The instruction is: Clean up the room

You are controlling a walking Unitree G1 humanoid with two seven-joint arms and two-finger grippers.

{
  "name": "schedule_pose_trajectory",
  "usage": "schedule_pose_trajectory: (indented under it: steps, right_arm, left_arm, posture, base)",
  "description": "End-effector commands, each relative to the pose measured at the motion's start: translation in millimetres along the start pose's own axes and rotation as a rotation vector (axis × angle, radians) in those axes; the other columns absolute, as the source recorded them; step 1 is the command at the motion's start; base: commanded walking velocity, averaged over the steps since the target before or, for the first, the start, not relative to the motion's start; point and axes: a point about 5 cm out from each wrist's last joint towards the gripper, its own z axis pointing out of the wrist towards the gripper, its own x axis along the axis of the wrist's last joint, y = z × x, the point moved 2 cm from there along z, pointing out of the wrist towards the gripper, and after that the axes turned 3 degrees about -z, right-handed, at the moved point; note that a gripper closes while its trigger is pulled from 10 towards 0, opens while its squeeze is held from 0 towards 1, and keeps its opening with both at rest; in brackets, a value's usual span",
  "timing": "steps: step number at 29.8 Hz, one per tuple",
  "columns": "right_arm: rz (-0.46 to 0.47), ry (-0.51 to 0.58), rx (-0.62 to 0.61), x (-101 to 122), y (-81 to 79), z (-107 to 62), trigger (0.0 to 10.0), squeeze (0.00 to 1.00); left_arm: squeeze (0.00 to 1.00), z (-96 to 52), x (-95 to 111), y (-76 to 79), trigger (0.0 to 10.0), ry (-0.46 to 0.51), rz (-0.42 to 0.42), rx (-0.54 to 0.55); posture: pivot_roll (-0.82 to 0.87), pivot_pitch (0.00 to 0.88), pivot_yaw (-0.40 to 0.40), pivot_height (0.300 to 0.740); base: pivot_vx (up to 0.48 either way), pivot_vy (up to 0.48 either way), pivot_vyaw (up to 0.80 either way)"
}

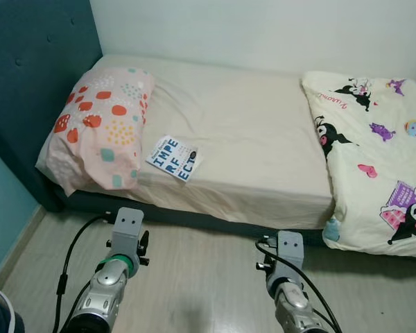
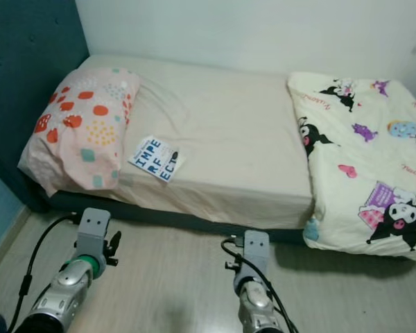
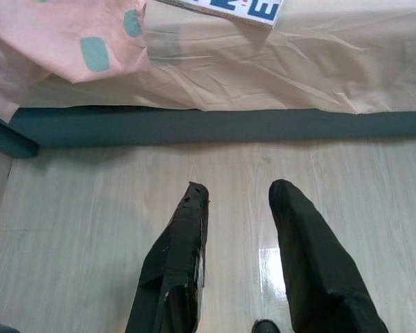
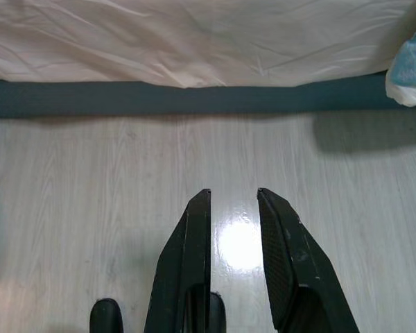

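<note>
Hands (image 3: 239,198) (image 4: 234,198) low, fingers parted.

The right hand (image 4: 234,198), fingers slightly parted, hangs over the pale wood floor (image 4: 90,180) near the bed's (image 4: 194,41) edge.

white book (image 1: 173,158) flat on bed (image 1: 263,152) beside pillow (image 1: 100,125).

- bed (image 1: 249,125) along the wall, cream sheet, dark teal base and headboard
- pink spotted pillow (image 1: 100,125) at the head end, overhanging the front edge
- book (image 1: 173,158) flat on the sheet, just beside the pillow
- cartoon-print duvet (image 1: 374,152) bunched at the foot end, draping toward the pale wood floor (image 1: 201,277)
</note>
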Motion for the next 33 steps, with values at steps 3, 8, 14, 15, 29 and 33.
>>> schedule_pose_trajectory:
  steps: [3, 8, 14, 15, 29, 33]
  right_arm:
    - [-0.001, -0.011, -0.027, -6.4, 8.0, -2.5, 10.0, 0.00]
    - [0.032, 0.029, -0.005, 3.0, 1.1, -0.6, 10.0, 0.00]
    - [0.024, 0.026, 0.030, 3.4, -16.1, -1.6, 10.0, 0.00]
    - [0.024, 0.026, 0.030, 3.4, -16.1, -1.6, 10.0, 0.00]
    - [-0.056, -0.013, 0.089, 3.8, -10.0, 2.2, 10.0, 0.00]
    - [-0.078, -0.025, 0.065, -0.1, -0.4, 1.6, 10.0, 0.00]
  left_arm:
    - [0.00, 2.1, -4.4, 5.9, 10.0, -0.024, 0.010, -0.017]
    - [0.00, 6.3, 9.5, 13.1, 10.0, -0.001, -0.066, -0.038]
    - [0.00, 6.6, 14.1, 8.9, 10.0, 0.031, -0.021, -0.043]
    - [0.00, 6.6, 14.1, 8.9, 10.0, 0.031, -0.021, -0.043]
    - [0.00, 3.8, 8.8, 12.1, 10.0, 0.029, -0.031, -0.012]
    - [0.00, 4.9, 6.8, 19.2, 10.0, 0.017, -0.012, -0.030]
  posture:
    - [0.00, 0.032, 0.041, 0.740]
    - [0.02, 0.033, 0.060, 0.740]
    - [0.01, 0.032, 0.069, 0.740]
    - [0.01, 0.032, 0.069, 0.740]
    - [0.01, 0.021, 0.054, 0.740]
    - [0.01, 0.016, 0.043, 0.740]
  base:
    - [0.000, 0.000, 0.00]
    - [0.000, 0.000, -0.75]
    - [0.000, 0.000, -0.09]
    - [0.000, 0.000, 0.00]
    - [0.000, 0.000, 0.00]
    - [0.000, -0.360, 0.00]
